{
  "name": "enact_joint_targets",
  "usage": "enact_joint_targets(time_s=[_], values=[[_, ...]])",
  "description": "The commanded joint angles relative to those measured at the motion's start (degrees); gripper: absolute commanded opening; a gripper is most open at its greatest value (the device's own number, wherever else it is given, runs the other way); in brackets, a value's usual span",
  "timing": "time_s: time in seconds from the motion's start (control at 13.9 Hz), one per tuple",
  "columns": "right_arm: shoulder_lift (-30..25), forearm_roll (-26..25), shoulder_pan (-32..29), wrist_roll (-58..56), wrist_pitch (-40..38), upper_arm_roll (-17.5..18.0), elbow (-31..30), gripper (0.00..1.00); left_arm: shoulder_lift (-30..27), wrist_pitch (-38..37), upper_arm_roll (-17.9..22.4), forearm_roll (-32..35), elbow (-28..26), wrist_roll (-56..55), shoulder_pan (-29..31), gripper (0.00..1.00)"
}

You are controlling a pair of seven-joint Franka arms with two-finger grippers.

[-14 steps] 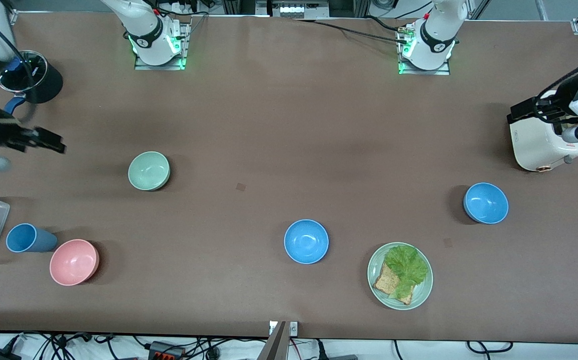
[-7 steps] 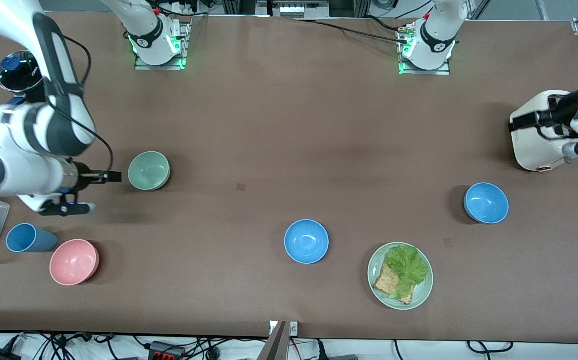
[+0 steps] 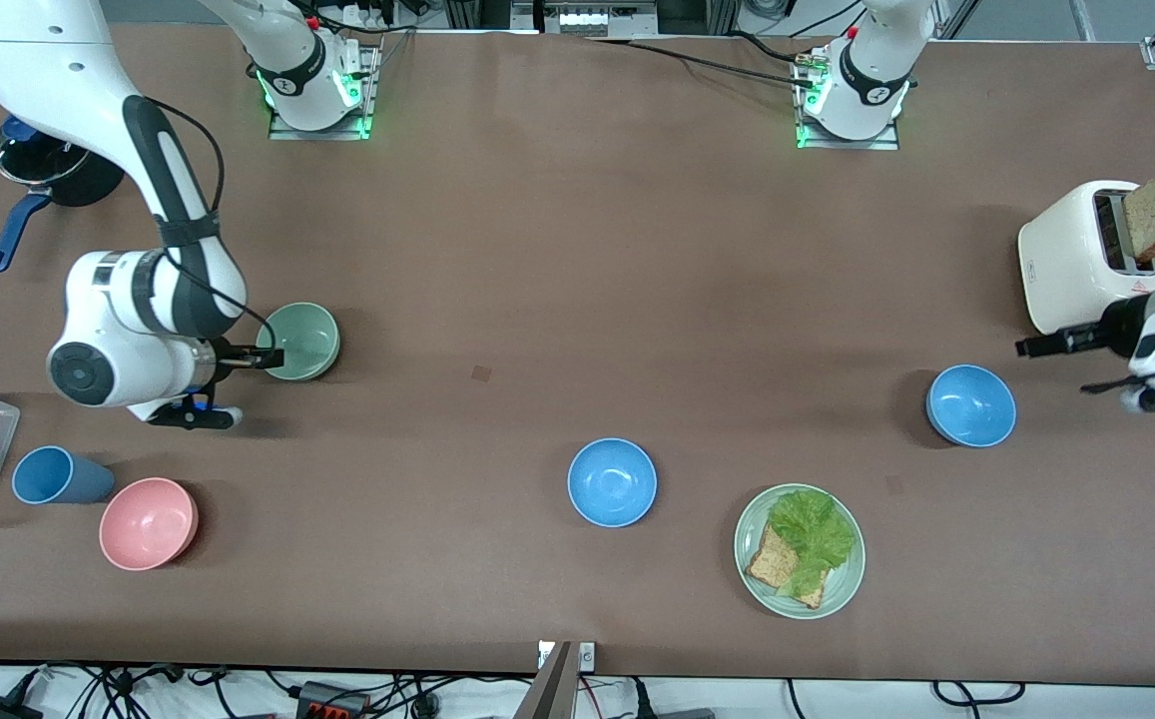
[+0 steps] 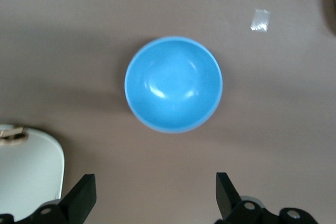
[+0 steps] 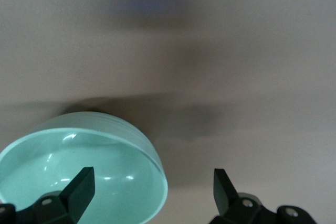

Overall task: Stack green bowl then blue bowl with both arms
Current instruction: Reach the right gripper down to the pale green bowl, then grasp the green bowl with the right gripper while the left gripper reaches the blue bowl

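Reaching green bowl (image 3: 299,341), no legible writing

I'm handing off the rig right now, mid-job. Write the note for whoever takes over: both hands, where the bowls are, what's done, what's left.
Right hand: open, at the rim of the green bowl, one finger over the bowl, nothing gripped.
Left hand: open, empty, above the table beside the blue bowl at the left arm's end, below the toaster.
A second blue bowl sits mid-table, nearer the front camera, beside the plate of lettuce and toast.
Done: nothing stacked; all bowls sit apart on the table.
Left: grasp the green bowl, set it down, then stack a blue bowl on it.
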Motion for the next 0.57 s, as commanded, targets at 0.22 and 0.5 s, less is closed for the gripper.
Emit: enact_joint_targets(time_s=[0.22, 0.5], values=[[-0.2, 0.0, -0.1, 1.5, 1.8, 0.2, -2.8, 0.35, 2.1, 10.5, -0.5, 3.5, -5.6, -0.2, 0.5, 1.0], [-0.3, 0.1, 0.0, 1.5, 1.9, 0.2, -2.2, 0.0, 2.5, 17.4, -0.3, 3.6, -9.1, -2.4, 1.3, 1.0]])
